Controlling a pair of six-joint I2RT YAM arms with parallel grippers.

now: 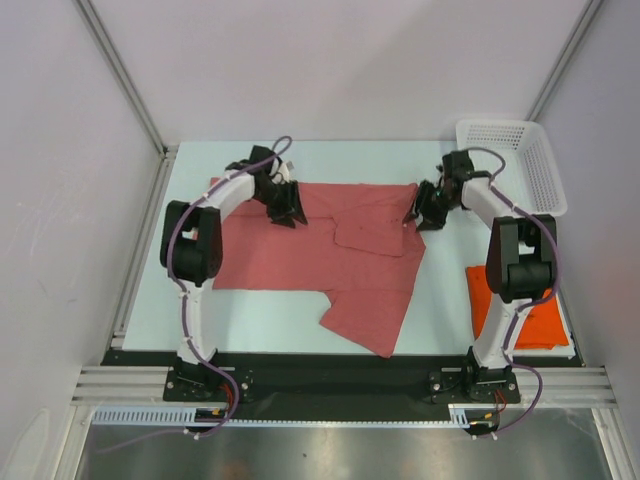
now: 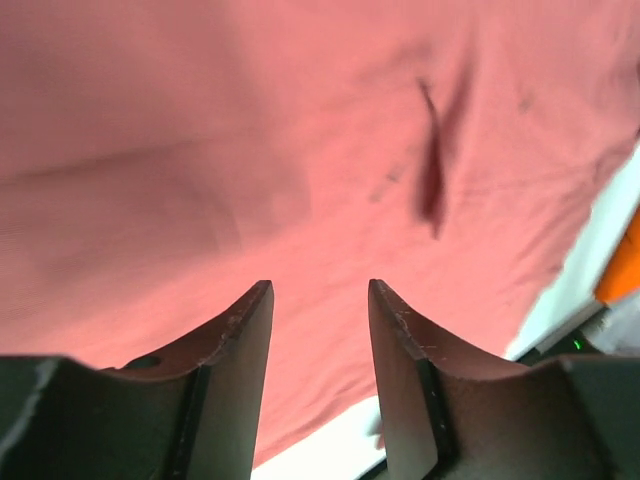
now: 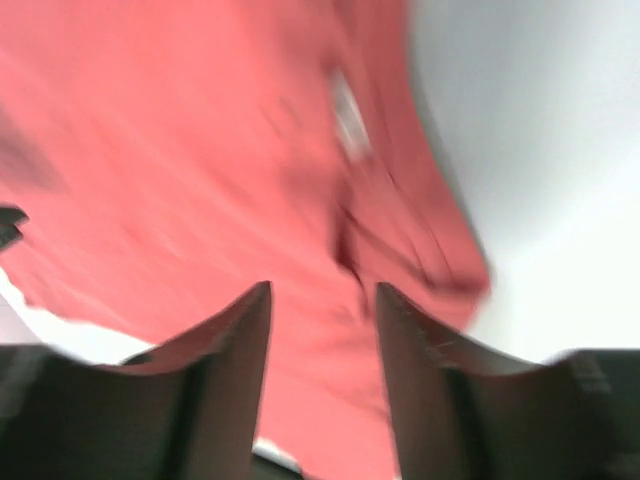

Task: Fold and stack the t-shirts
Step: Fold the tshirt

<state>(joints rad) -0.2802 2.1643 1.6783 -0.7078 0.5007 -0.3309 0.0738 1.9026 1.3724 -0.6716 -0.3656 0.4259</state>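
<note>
The pink shirt (image 1: 340, 250) lies partly folded on the desk (image 1: 440, 300), with the orange shirt (image 1: 530, 320) at near right. Our left fingers (image 2: 235, 350) and right fingers (image 3: 240, 340) stand parted and empty over its far half. We should rise straight up so we don't drag the fold.

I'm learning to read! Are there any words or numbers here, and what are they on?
No text can be read.
The pink-red t-shirt, orange t-shirt and white basket show no print.
A pale patch on the pink-red t-shirt, seen by the right wrist camera, is too blurred to tell.
</note>
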